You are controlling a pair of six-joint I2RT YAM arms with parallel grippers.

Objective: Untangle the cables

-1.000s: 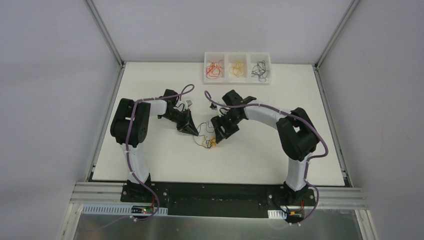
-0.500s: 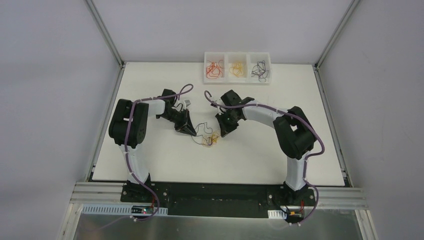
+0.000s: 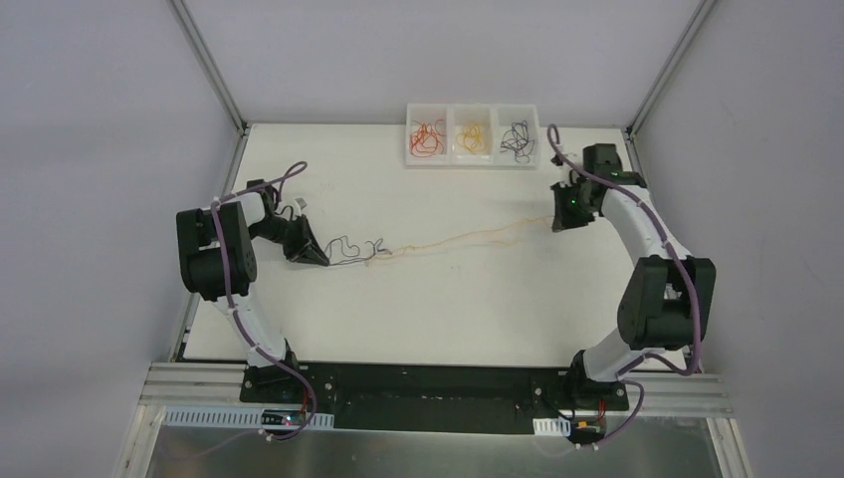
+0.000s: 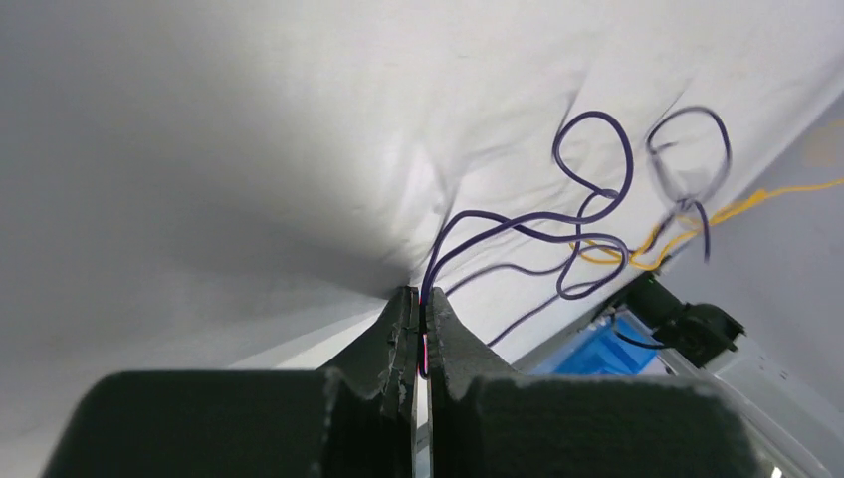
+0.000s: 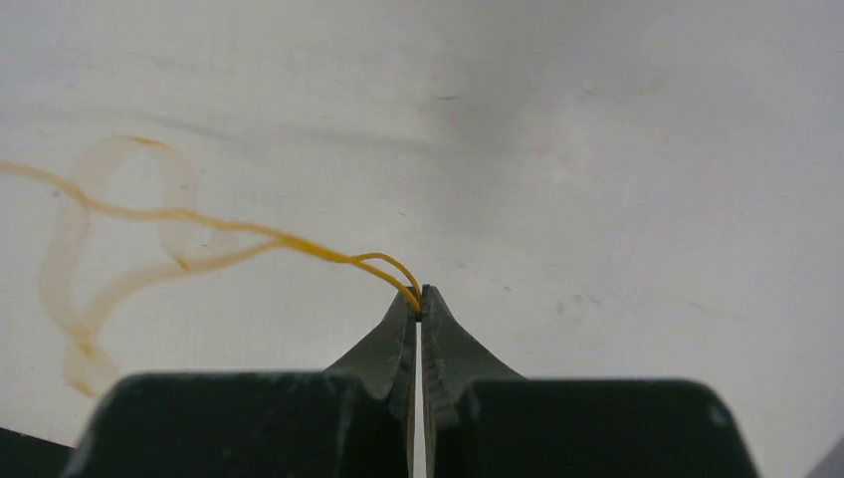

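Observation:
A thin purple cable point(image 3: 350, 247) lies in loops on the white table, left of centre. My left gripper point(image 3: 320, 259) is shut on one end of it; in the left wrist view the purple cable point(image 4: 518, 224) runs out from between the closed tips of the left gripper point(image 4: 422, 299). A yellow cable point(image 3: 468, 237) stretches from the purple loops across to the far right. There my right gripper point(image 3: 555, 223) is shut on its end. The right wrist view shows the yellow cable point(image 5: 299, 242) pinched at the right gripper point(image 5: 421, 294). Yellow cable point(image 4: 697, 219) still crosses the purple loops.
A white three-part tray point(image 3: 472, 162) stands at the back edge, holding red point(image 3: 428, 138), yellow point(image 3: 472, 137) and dark point(image 3: 517, 139) cables in separate bins. The table's left edge point(image 3: 214, 234) is close to my left arm; the right edge point(image 3: 657, 239) is near my right arm.
The right gripper shut on the yellow cable and swept far to the right, drawing it out straight. The left gripper pulled left with the purple cable. The tangle opened up.

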